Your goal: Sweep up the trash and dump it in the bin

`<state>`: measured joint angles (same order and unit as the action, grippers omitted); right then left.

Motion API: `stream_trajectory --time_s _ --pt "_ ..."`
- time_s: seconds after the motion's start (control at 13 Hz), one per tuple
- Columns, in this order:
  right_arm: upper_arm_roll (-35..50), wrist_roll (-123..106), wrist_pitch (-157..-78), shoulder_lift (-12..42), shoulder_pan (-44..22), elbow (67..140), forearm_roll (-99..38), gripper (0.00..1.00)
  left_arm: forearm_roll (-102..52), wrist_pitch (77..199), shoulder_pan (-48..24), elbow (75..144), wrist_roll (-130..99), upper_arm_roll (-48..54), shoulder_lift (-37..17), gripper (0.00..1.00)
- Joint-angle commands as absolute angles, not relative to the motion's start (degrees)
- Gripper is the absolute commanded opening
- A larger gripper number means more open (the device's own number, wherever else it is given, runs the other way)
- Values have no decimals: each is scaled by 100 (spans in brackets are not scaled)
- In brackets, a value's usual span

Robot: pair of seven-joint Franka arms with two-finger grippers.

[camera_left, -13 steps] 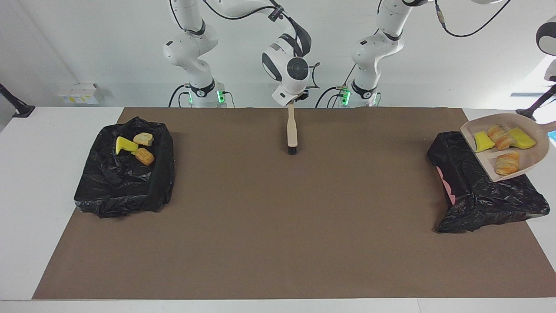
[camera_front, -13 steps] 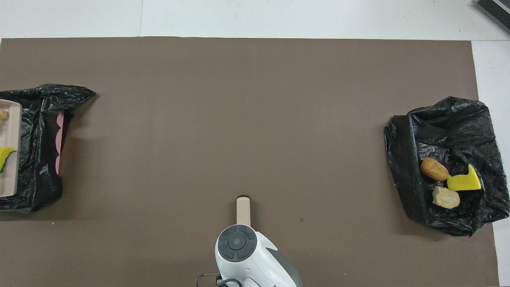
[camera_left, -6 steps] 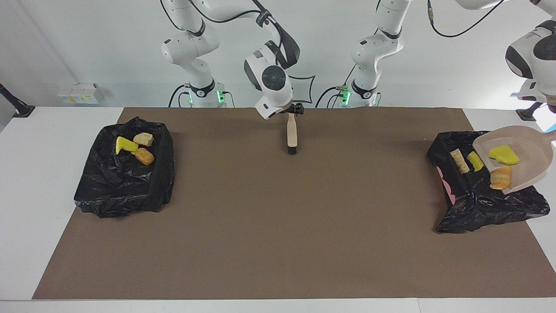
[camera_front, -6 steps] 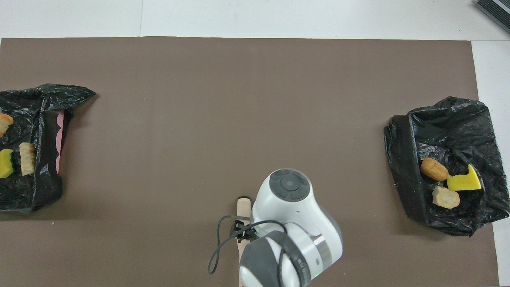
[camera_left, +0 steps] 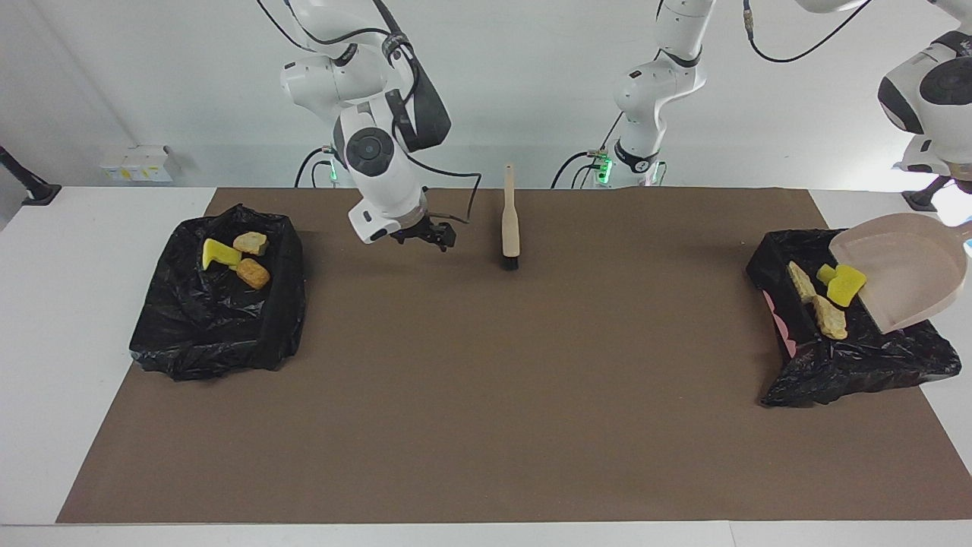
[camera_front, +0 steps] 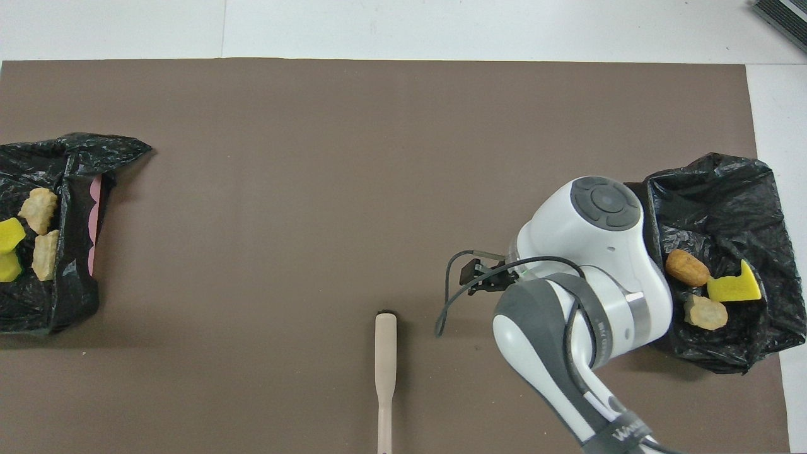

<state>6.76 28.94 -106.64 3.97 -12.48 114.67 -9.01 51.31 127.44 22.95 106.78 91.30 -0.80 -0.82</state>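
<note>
The left end effector (camera_left: 963,181), at the left arm's end of the desk (camera_left: 486,395), is closed on the handle of the dustpan (camera_left: 904,273). The pan is tilted with its lip over the black-lined bin (camera_left: 850,365) and appears empty. Four trash pieces (camera_left: 828,292) lie in that bin, directly below the lip. Three further pieces (camera_left: 239,254) lie in the second bin (camera_left: 213,334), at the right arm's end. No trash shows on the desk, so dumping appears complete. The right end effector (camera_left: 421,232) is fully open and empty, over the desk between the second bin and the brush (camera_left: 510,220). The brush's long axis points away from the robots, bristles farthest.
</note>
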Motion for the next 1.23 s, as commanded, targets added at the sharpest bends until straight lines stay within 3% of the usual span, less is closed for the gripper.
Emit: stream_trajectory --time_s 0.0,0.31,0.54,0.69,1.16 --pt "756 2514 -10275 325 -670 10910 -694 100 5265 12674 2232 10539 9786 -88 35 0" --pt "677 2435 -9881 316 -317 9855 -598 100 5256 12674 2110 10143 10941 -70 -44 0" --pt "571 1857 -9108 334 -272 8818 165 100 4915 12516 1925 10020 11075 -35 -27 0" --pt "493 1513 -8572 343 -159 8501 377 100 4292 12140 1741 10020 11022 -26 -9 0" --pt "325 1407 -8209 -140 131 8910 256 100 3229 11304 1424 10177 9433 -18 114 0"
